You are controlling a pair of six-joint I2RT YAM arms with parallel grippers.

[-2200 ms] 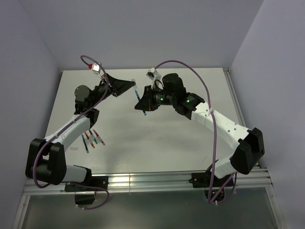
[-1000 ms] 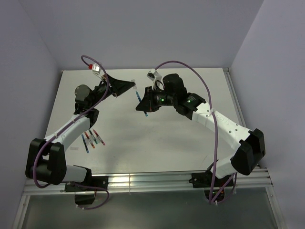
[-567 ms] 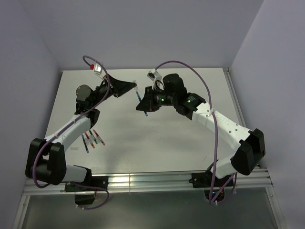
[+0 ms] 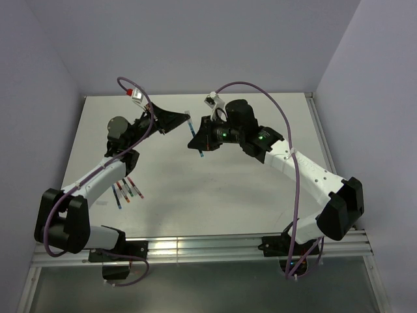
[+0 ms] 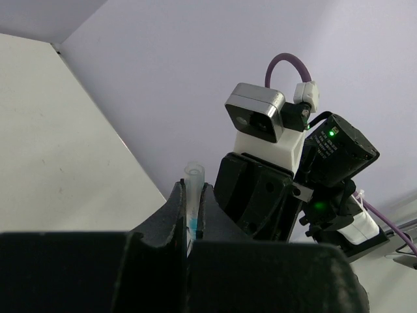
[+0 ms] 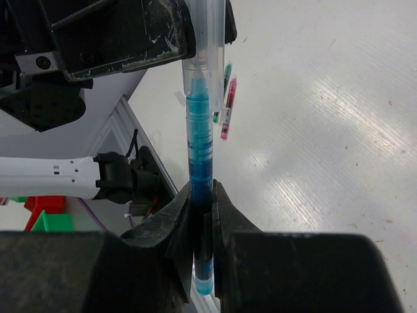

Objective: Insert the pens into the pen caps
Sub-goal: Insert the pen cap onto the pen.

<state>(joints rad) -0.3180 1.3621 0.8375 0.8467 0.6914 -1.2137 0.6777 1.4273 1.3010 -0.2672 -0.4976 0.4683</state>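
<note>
My left gripper [image 4: 185, 119] is shut on a clear pen cap [image 5: 193, 177] with blue inside; its open end sticks out past the fingertips. My right gripper [image 4: 197, 138] is shut on a blue pen [image 6: 199, 143], held above the table. In the right wrist view the pen's front end sits in the mouth of the cap [image 6: 206, 45], which the left fingers [image 6: 130, 32] hold. In the top view the pen [image 4: 191, 128] and the cap meet between the two grippers. The left wrist view faces the right gripper [image 5: 260, 195] close up.
Several capped pens, red, green and blue, lie in a row [image 4: 125, 190] on the white table [image 4: 215, 189] at the left, below the left arm. Two of them show in the right wrist view [image 6: 226, 98]. Purple walls enclose the table on three sides.
Both grippers have shifted slightly right. The cap and pen still meet, and the pen's end sits in the cap's mouth.
</note>
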